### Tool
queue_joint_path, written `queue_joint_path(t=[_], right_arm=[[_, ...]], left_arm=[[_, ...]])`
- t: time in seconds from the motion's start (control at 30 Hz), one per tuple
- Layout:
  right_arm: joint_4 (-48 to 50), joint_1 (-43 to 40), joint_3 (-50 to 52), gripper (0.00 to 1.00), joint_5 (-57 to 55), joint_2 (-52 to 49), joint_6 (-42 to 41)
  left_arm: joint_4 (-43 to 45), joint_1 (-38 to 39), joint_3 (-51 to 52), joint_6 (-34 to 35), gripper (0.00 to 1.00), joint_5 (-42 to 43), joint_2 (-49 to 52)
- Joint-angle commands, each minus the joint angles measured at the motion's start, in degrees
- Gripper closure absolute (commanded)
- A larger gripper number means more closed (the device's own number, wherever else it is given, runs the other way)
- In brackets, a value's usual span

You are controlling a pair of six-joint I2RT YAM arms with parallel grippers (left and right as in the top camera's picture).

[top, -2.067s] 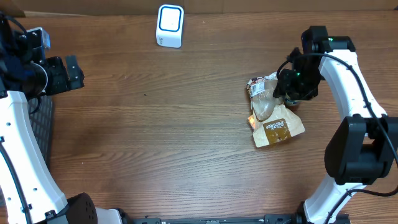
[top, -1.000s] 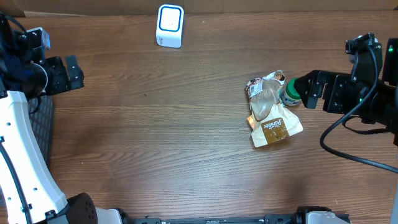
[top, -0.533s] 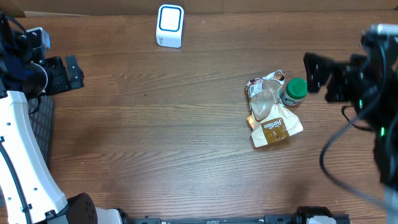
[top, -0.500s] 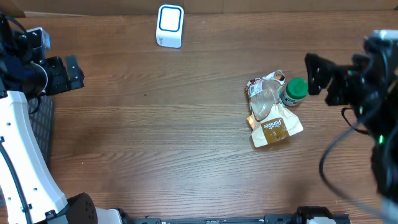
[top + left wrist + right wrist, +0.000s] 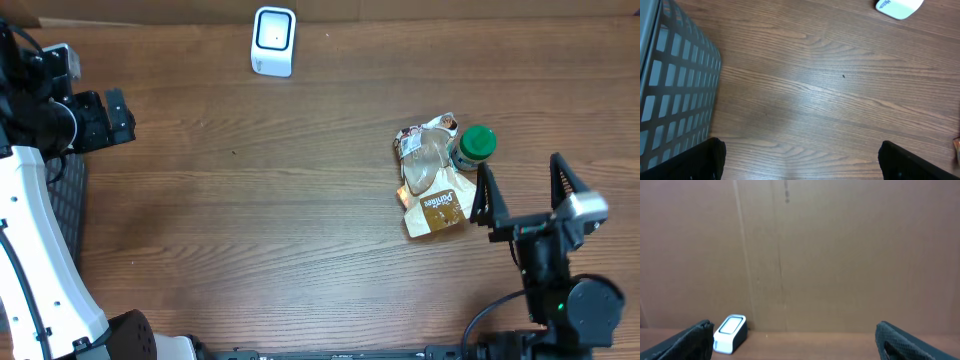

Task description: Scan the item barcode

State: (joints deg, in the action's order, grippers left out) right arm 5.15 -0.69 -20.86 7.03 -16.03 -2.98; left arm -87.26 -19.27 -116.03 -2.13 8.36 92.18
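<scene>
pointing right gripper (image 5: 524, 190) level, jaws wide, left gripper (image 5: 124, 118) spread downward

Jar (image 5: 473, 143) beside pouch (image 5: 437, 190) (scanner (image 5: 273, 40) well apart)

1. Overhead: you get even, diffuse light; the table (image 5: 250, 210) grain reads sharp, and shadows are short and soft.
2. Overhead: the snack bag (image 5: 435, 185) shows pale glare on its clear film.
3. Left wrist: a broad pale sheen crosses the wood mid-frame; the left fingertips (image 5: 695, 162) are dark and soft.
4. Right wrist: flat, warm light falls on the cardboard wall (image 5: 840, 255); the right fingertips (image 5: 912, 342) are blurred.
</scene>
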Motion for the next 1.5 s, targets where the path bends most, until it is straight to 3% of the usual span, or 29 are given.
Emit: queue_joint_path(t=[0.0,0.27,0.57,1.47], right_arm=[[2.7,0.3,7.5,0.00,-0.6,5.0,0.0],[3.4,0.3,20.5,0.00,-0.6,15.1,0.0],[-9.4,0.7,20.4,0.00,-0.6,15.9,0.0],[-9.4,0.7,20.4,0.00,-0.6,15.9,0.0]], left_arm=[[0.1,-0.2,-0.7,-1.3,0.00,0.2,0.1],[0.1,-0.2,-0.7,-1.3,0.00,0.2,0.1],[0.1,-0.2,-0.7,-1.3,0.00,0.2,0.1],[0.1,-0.2,-0.7,-1.3,0.00,0.2,0.1]])
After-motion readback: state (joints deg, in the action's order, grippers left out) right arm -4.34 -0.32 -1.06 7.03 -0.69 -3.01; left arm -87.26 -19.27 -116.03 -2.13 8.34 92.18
